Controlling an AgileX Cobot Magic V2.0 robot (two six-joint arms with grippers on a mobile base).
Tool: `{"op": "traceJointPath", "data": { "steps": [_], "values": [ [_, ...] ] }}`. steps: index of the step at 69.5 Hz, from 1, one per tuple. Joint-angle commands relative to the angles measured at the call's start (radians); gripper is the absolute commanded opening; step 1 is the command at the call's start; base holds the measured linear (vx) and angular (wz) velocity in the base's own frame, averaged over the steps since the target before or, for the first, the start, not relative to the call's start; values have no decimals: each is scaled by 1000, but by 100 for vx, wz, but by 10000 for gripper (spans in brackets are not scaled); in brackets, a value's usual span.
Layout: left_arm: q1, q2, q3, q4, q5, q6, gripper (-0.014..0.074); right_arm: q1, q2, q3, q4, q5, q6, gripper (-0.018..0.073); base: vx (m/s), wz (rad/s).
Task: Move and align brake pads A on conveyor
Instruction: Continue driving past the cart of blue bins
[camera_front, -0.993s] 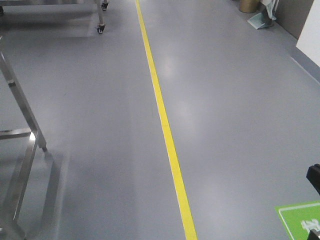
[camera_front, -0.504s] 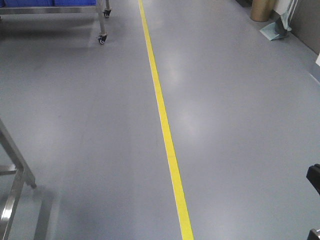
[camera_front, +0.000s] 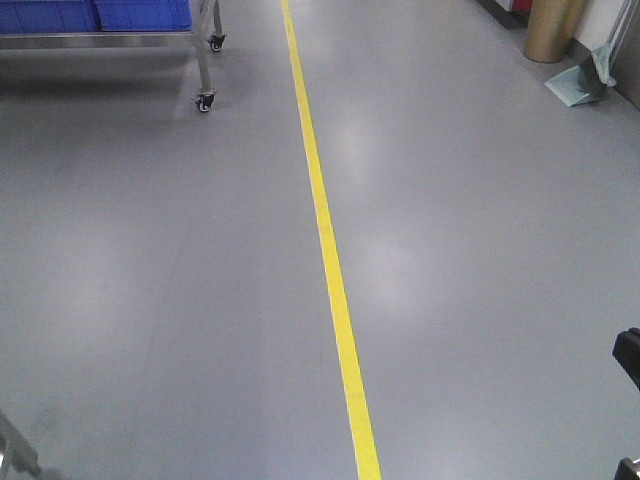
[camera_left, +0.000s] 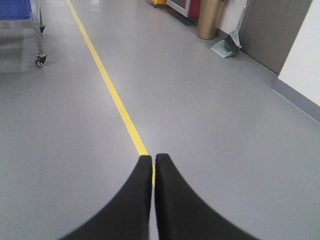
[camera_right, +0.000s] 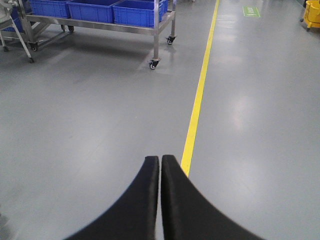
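The left gripper (camera_left: 152, 160) and the right gripper (camera_right: 160, 161) are sitting pressed shut and empty, likely tucked for driving, with the yellow line (camera_left: 116, 95) running ahead past their tips, and neither brake pads nor conveyor is showing.

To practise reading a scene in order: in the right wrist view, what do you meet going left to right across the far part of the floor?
Steel trolley loaded with blue crates → yellow floor line → green floor marking → yellow cart at the right edge.
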Motion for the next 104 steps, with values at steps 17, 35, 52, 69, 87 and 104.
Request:
{"op": "traceJointPath", "data": {
  "steps": [17, 35, 52, 69, 87, 104],
  "values": [
    [-6, 12, -23, 6, -69, -2, -6, -2, 6, -29, -1, -73, -9, -6, 53, 7],
    [-6, 12, -23, 6, -69, -2, -6, -2, 6, -29, -1, -73, -9, -6, 49, 9],
    [-6, 12, -23, 6, -69, -2, -6, -2, 6, -29, -1, -73, -9, -6, 41, 8],
    [-6, 12, -23, 6, -69, -2, -6, -2, 6, -29, -1, -73, -9, -6, 27, 7],
    [-6, 12, -23, 6, -69, -2, -6, -2, 6, -29, -1, -73, -9, -6, 11, 4],
    [-6, 12, -23, 6, -69, -2, -6, -3, 6, -29, -1, -73, -9, -6, 4, 6]
  ]
}}
